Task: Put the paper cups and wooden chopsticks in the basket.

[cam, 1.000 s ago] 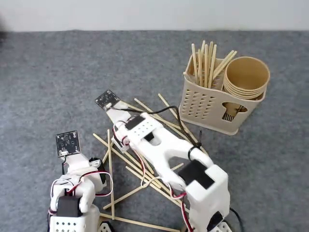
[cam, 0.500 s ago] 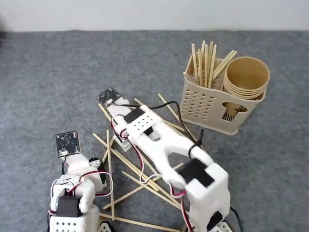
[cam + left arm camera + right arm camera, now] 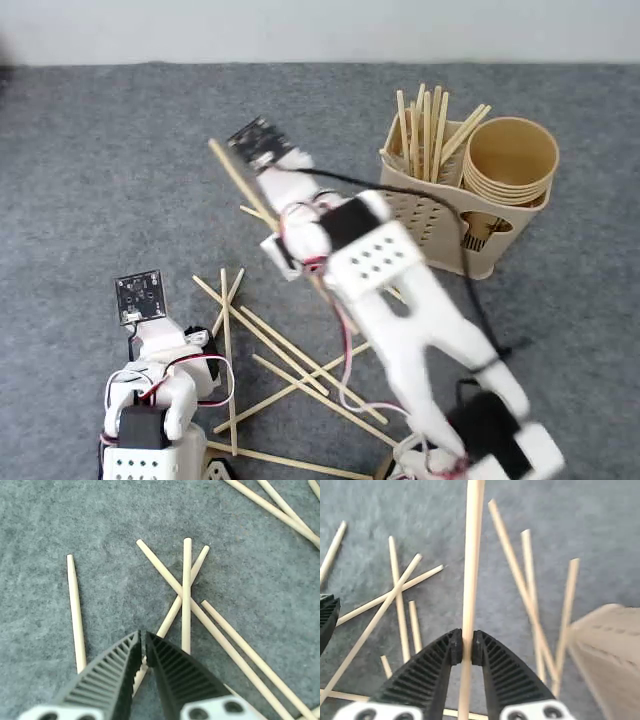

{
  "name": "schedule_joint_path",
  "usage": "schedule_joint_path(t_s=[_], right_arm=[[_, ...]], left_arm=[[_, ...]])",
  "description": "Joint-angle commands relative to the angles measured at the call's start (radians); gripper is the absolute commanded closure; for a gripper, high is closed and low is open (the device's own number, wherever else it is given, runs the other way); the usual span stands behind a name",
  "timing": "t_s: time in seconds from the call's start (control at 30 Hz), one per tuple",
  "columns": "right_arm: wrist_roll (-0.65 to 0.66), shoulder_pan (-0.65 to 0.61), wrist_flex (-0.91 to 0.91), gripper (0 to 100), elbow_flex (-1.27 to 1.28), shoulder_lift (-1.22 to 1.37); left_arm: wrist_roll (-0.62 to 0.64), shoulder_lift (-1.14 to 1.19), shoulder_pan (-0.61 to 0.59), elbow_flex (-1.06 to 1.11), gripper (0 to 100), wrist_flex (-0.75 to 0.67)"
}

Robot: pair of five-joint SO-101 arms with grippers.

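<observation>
We see the right claw [image 3: 462, 647] pinching one wooden chopstick [image 3: 472, 555] partway along its shaft, lifted off the grey tabletop [image 3: 100, 150]. The right wrist view shows that pinch itself, which the arm covers from above. In the high view the stick slants toward the far left, with a band of grey between it and the basket [image 3: 425, 225]. The basket stands far right, near the pale wall [image 3: 320, 30], holding upright chopsticks [image 3: 425, 125] beside the stacked paper cups [image 3: 510, 160]. Loose chopsticks [image 3: 270, 345] lie crossed between the arm bases. The left wrist view gives us the left claw [image 3: 142, 647], pressed nearly together on nothing, just above three crossed sticks [image 3: 186, 595].
</observation>
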Motion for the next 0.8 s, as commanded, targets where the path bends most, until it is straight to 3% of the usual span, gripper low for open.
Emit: schedule_joint_path(t_s=[0.0,0.2,0.43,0.77], right_arm=[[0.051,0.056,0.019,99.0,-0.051,-0.162],[0.109,0.153,0.008,99.1,-0.084,-0.308],[0.114,0.232,0.004,99.1,-0.313,-0.332],[0.106,0.358,-0.303,99.0,-0.253,-0.338]], left_arm=[[-0.005,-0.012,0.002,-0.008,99,0.003],[-0.005,-0.012,0.002,-0.008,99,0.003],[-0.005,-0.012,0.002,-0.008,99,0.003],[-0.005,-0.012,0.002,-0.008,99,0.003]])
